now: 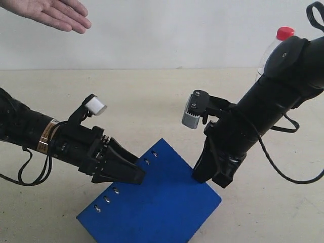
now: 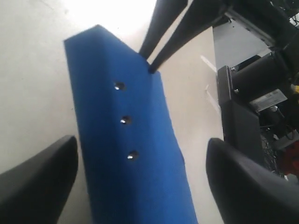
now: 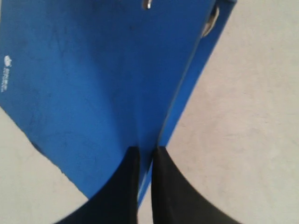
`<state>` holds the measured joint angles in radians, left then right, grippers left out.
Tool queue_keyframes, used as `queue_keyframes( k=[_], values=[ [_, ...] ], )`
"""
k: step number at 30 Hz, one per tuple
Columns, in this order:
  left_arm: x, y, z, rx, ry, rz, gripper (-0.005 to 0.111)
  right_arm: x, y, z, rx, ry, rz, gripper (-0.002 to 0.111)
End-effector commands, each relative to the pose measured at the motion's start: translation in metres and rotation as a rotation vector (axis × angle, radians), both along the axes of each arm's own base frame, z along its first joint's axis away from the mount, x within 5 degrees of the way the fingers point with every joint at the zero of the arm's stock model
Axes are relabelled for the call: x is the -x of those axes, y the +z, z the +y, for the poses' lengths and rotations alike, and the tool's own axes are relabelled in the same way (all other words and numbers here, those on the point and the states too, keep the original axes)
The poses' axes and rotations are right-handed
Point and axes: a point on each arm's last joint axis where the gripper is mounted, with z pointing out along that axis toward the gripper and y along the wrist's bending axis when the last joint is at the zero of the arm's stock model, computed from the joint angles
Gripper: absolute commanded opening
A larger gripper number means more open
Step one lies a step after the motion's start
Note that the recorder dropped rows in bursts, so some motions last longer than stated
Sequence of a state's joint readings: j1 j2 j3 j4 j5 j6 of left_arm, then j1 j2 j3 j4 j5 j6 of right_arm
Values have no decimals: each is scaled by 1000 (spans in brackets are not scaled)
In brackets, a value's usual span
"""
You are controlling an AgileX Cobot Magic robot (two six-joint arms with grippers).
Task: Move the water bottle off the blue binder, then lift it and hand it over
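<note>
Right wrist view: both pincers of the right gripper grip the blue binder point(image 3: 93, 70) at its edge.

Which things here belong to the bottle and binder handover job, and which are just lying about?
Job: water bottle, blue binder, left gripper, right gripper, person's open hand.
Just there: table, arm cable.

Left gripper point(image 1: 136, 175) fingers spread wide, right gripper point(image 3: 145, 151) fingers pinched on the blue binder point(image 3: 93, 70)
</note>
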<state>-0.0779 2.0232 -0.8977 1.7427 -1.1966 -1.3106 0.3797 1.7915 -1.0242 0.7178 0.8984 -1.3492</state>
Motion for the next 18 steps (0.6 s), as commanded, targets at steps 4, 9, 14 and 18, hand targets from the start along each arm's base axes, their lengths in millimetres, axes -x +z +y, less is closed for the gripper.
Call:
queue_keyframes(
  k=[4,9,14,18],
  values=[
    [1,2,-2,19,-8,25,59,-15,15,3,-20,-57,-122,0],
    [1,2,-2,16,-4,29,45,-20,25,7,-39,-66,-123,0],
    [0,1,-1,5,8,38,40,-21,26,8,-51,-83,-117,0],
    [0,1,-1,1,18,56,15,-22,27,8,-56,-105,-116,0]
  ],
)
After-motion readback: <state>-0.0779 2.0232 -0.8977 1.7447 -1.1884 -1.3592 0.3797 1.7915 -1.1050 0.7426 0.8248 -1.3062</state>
